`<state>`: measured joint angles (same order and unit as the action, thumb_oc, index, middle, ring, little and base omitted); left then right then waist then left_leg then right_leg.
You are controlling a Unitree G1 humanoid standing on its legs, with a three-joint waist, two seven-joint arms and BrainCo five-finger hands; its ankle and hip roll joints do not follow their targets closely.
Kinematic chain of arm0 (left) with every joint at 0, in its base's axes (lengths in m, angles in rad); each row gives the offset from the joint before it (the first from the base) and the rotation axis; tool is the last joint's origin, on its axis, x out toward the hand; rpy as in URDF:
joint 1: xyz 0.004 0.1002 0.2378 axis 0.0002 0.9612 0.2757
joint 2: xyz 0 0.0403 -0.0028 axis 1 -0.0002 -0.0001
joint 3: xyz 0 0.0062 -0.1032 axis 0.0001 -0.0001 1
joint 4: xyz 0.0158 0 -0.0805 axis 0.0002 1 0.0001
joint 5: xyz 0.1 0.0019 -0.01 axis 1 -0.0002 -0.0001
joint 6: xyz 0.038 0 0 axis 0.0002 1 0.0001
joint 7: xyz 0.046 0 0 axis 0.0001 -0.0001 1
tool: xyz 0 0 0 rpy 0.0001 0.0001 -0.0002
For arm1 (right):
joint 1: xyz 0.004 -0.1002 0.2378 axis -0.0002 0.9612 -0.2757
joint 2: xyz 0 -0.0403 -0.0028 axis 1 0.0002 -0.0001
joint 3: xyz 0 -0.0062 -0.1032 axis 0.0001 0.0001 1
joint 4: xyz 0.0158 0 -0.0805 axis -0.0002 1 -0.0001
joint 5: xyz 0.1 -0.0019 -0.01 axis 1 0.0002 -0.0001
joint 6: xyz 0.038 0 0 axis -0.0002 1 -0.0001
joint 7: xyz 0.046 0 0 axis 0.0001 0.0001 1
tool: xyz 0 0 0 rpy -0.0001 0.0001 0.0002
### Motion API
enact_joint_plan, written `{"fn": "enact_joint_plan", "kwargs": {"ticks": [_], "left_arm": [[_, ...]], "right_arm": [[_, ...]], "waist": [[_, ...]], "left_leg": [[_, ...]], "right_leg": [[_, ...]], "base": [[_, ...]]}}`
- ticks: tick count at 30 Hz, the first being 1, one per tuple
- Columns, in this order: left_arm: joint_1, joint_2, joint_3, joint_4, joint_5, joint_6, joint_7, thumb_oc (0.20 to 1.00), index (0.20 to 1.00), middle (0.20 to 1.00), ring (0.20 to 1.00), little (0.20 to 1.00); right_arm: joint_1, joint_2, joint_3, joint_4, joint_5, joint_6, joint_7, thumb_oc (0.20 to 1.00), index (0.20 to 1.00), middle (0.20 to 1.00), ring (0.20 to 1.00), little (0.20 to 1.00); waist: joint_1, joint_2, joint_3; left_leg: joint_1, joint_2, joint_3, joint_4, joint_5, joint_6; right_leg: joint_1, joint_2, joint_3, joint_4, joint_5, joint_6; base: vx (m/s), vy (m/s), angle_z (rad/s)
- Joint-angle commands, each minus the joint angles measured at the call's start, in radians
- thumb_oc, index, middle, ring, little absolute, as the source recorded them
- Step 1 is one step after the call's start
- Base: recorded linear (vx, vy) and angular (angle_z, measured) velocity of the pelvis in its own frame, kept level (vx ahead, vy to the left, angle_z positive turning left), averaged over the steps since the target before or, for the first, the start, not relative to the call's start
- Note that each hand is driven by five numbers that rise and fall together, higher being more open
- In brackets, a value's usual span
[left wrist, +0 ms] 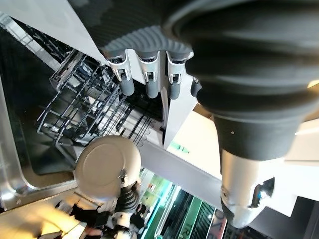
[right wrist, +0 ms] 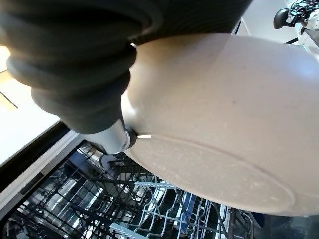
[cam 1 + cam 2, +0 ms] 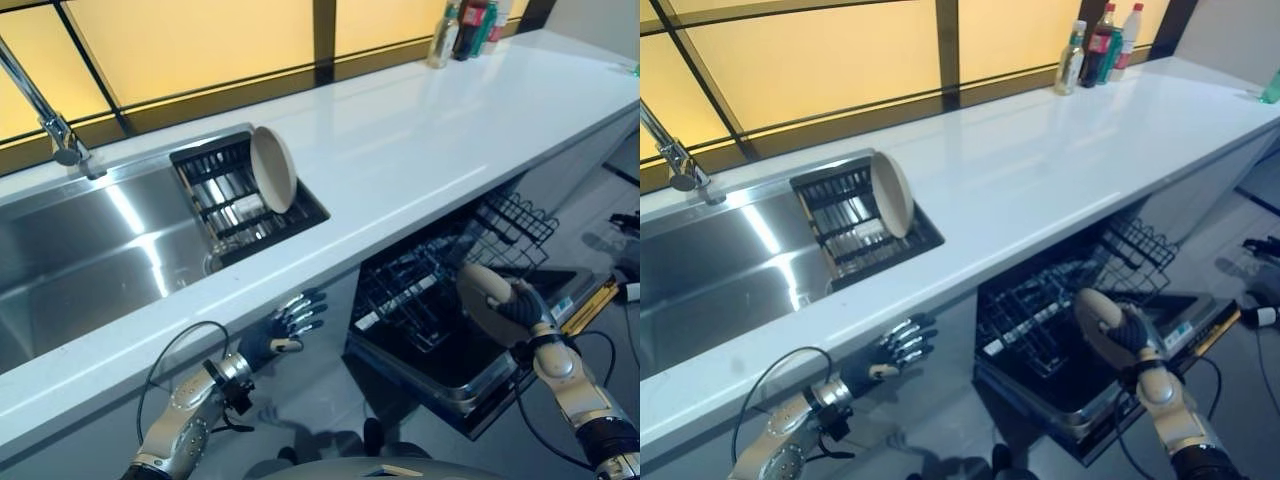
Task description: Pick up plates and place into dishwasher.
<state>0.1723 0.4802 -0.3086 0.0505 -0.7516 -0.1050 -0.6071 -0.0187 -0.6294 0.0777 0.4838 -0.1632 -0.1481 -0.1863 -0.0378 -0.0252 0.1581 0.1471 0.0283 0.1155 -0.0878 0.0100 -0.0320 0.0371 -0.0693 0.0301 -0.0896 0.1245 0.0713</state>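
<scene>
Warm amber light comes through the window panes (image 3: 190, 45) behind the surface (image 3: 420, 150), whose white top is bright and carries a soft sheen near the bottles (image 3: 1100, 45). The steel sink (image 3: 90, 250) shows streaks of glare, while the dishwasher (image 3: 440, 320) below the surface lies in shade. In the right wrist view the plate (image 2: 224, 124) looks soft and out of focus.

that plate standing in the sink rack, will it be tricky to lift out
Probably a little. The beige plate stands on edge, leaning in the dark rack, so a nudge could tip or roll it. It looks rigid and ceramic-like, likely breakable against the steel sink. Its smooth surface may be slippery.
</scene>
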Motion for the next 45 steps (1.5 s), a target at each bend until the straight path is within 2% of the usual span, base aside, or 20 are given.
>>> {"fn": "enact_joint_plan", "kwargs": {"ticks": [1, 14, 16, 18, 20, 25, 28, 32, 36, 40, 45], "left_arm": [[0.005, 0.01, 0.037, -0.08, -0.048, -0.073, -0.002, 1.0, 1.0, 1.0, 1.0, 1.0], [-0.011, 0.017, 0.025, -0.075, -0.06, -0.077, -0.014, 1.0, 1.0, 1.0, 1.0, 1.0], [-0.017, 0.019, 0.007, -0.067, -0.054, -0.044, -0.064, 1.0, 1.0, 1.0, 1.0, 1.0], [-0.022, 0.014, -0.036, -0.042, -0.062, 0.024, -0.125, 1.0, 1.0, 1.0, 1.0, 1.0], [-0.028, 0.006, -0.078, 0.002, -0.055, 0.065, -0.153, 1.0, 1.0, 1.0, 1.0, 1.0], [-0.059, 0.012, -0.2, 0.151, 0.037, 0.063, -0.285, 1.0, 1.0, 1.0, 1.0, 1.0], [-0.066, 0.022, -0.229, 0.18, 0.015, 0.067, -0.326, 1.0, 1.0, 1.0, 1.0, 1.0], [-0.07, 0.008, -0.223, 0.232, -0.008, 0.058, -0.252, 1.0, 1.0, 1.0, 1.0, 1.0], [-0.05, -0.001, -0.175, 0.291, 0.057, 0.035, -0.216, 1.0, 1.0, 1.0, 1.0, 1.0], [-0.051, 0.005, -0.125, 0.384, 0.182, -0.056, -0.121, 1.0, 1.0, 1.0, 1.0, 1.0], [-0.061, 0.025, -0.095, 0.433, 0.299, -0.096, -0.032, 1.0, 1.0, 1.0, 1.0, 1.0]], "right_arm": [[-0.068, 0.03, 0.045, 0.0, 0.049, -0.054, -0.002, 0.2, 0.2, 0.2, 0.2, 0.2], [-0.091, 0.099, 0.169, -0.006, 0.067, -0.076, 0.004, 0.2, 0.2, 0.2, 0.2, 0.2], [-0.089, 0.102, 0.173, 0.001, 0.086, -0.074, -0.005, 0.2, 0.2, 0.2, 0.2, 0.2], [-0.089, 0.1, 0.175, 0.018, 0.08, -0.077, -0.007, 0.2, 0.2, 0.2, 0.2, 0.2], [-0.09, 0.095, 0.176, 0.029, 0.082, -0.078, -0.006, 0.2, 0.2, 0.2, 0.2, 0.2], [-0.108, 0.079, 0.18, 0.054, 0.08, -0.089, -0.005, 0.2, 0.2, 0.2, 0.2, 0.2], [-0.113, 0.079, 0.185, 0.052, 0.064, -0.09, 0.001, 0.2, 0.2, 0.2, 0.2, 0.2], [-0.117, 0.083, 0.184, 0.059, 0.047, -0.086, 0.013, 0.2, 0.2, 0.2, 0.2, 0.2], [-0.118, 0.084, 0.181, 0.064, 0.05, -0.086, 0.02, 0.2, 0.2, 0.2, 0.2, 0.2], [-0.149, 0.087, 0.196, 0.107, 0.063, -0.096, 0.004, 0.2, 0.2, 0.2, 0.2, 0.2], [-0.189, 0.089, 0.212, 0.161, 0.053, -0.1, -0.02, 0.2, 0.2, 0.2, 0.2, 0.2]], "waist": [[0.017, -0.008, 0.011], [0.036, -0.009, 0.058], [0.03, -0.01, 0.055], [0.019, -0.01, 0.051], [0.005, -0.01, 0.048], [-0.033, -0.009, 0.042], [-0.049, -0.004, 0.042], [-0.051, -0.004, 0.045], [-0.032, -0.005, 0.05], [0.002, -0.003, 0.069], [0.034, -0.001, 0.096]], "left_leg": [[-0.131, -0.021, -0.041, 0.202, -0.139, 0.066], [-0.175, -0.011, -0.048, 0.253, -0.135, 0.061], [-0.17, -0.011, -0.047, 0.246, -0.133, 0.06], [-0.162, -0.01, -0.042, 0.241, -0.134, 0.059], [-0.154, -0.008, -0.034, 0.239, -0.139, 0.062], [-0.136, 0.0, 0.002, 0.245, -0.155, 0.07], [-0.13, 0.003, 0.018, 0.25, -0.162, 0.074], [-0.134, 0.002, 0.023, 0.26, -0.166, 0.076], [-0.152, -0.002, 0.01, 0.272, -0.165, 0.076], [-0.189, -0.006, -0.013, 0.292, -0.157, 0.073], [-0.223, -0.008, -0.039, 0.306, -0.144, 0.069]], "right_leg": [[-0.062, -0.038, -0.031, 0.173, -0.112, 0.086], [-0.083, -0.039, -0.047, 0.191, -0.105, 0.084], [-0.082, -0.038, -0.046, 0.189, -0.106, 0.085], [-0.086, -0.037, -0.043, 0.192, -0.106, 0.086], [-0.091, -0.037, -0.035, 0.197, -0.107, 0.089], [-0.102, -0.033, -0.008, 0.208, -0.105, 0.099], [-0.11, -0.031, 0.008, 0.216, -0.105, 0.104], [-0.116, -0.03, 0.015, 0.22, -0.103, 0.105], [-0.118, -0.032, 0.007, 0.221, -0.104, 0.101], [-0.13, -0.036, -0.013, 0.227, -0.101, 0.097], [-0.138, -0.039, -0.034, 0.235, -0.1, 0.092]], "base": [[0.02, -0.034, 0.15], [-0.01, -0.031, 0.05], [0.0, 0.011, 0.06], [0.0, 0.0, 0.0], [0.0, 0.0, 0.0], [0.02, 0.007, -0.09], [0.02, 0.007, -0.12], [0.01, -0.003, -0.15], [0.0, 0.0, 0.0], [-0.04, -0.034, 0.07], [-0.04, -0.038, 0.18]]}}
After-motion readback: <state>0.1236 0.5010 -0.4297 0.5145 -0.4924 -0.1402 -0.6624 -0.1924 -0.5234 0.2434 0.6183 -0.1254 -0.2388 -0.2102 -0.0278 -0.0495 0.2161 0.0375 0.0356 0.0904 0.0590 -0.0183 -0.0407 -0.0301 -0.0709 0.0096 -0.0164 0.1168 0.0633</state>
